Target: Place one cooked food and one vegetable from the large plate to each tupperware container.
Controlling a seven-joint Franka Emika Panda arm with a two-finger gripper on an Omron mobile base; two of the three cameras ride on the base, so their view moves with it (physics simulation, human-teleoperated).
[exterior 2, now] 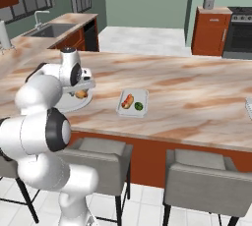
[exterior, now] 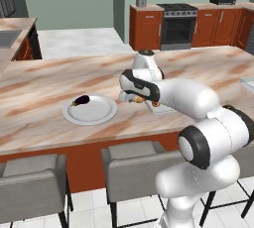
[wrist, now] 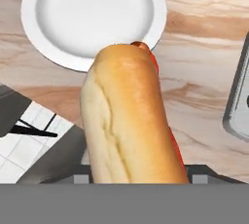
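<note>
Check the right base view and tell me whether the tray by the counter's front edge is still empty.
No: the tupperware container already holds a hot dog and a small green vegetable side by side.

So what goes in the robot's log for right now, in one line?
claw: shut on hot dog | position: lifted beside large plate | plate holds: eggplant | near container: hot dog, green vegetable

Dark eggplant on large plate; a hot dog in the claw.

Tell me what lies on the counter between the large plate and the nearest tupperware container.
Bare marble counter separates the large plate from the tupperware container in the hand view; the held hot dog hangs above it.
</note>
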